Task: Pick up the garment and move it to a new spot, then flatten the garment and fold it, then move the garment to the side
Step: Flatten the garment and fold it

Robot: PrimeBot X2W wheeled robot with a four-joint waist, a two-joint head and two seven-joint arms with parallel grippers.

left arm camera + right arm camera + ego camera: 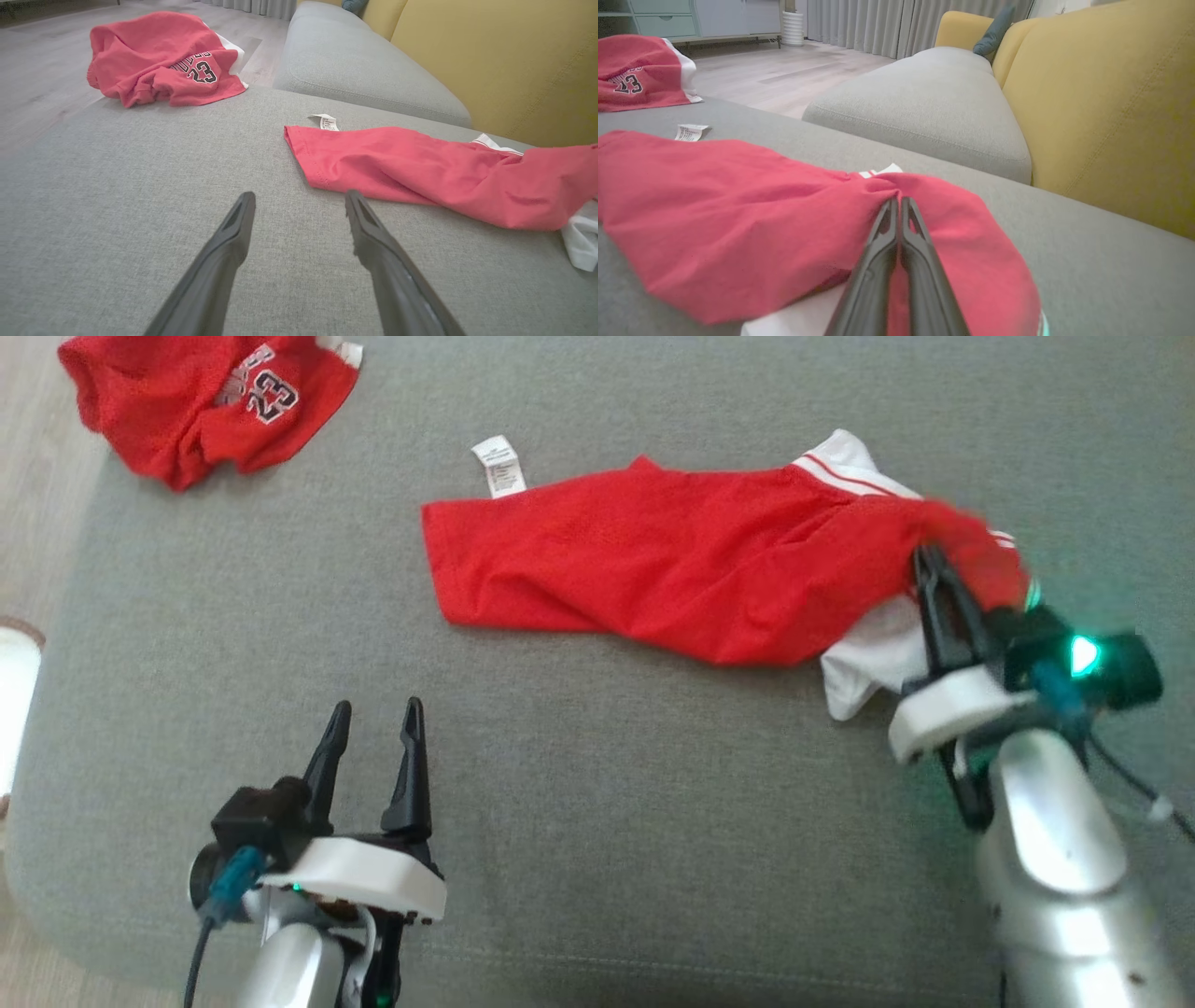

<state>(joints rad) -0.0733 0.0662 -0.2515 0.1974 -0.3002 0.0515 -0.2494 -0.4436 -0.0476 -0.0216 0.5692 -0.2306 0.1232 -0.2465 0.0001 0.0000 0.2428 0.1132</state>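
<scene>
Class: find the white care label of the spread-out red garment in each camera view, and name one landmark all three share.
Head view: care label upper centre, just above the red garment at its left end.
Left wrist view: label mid-frame, at the garment's far corner.
Right wrist view: label at left, beyond the garment.
Shared landmark: crumpled jersey numbered 23.

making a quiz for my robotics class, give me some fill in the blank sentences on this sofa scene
The right tool is ___ on the garment.
The left tool stands ___ and holds nothing.
The jersey at the corner bears the number ___.
The garment's label is ___ in colour.
Missing words: shut; open; 23; white.
</scene>
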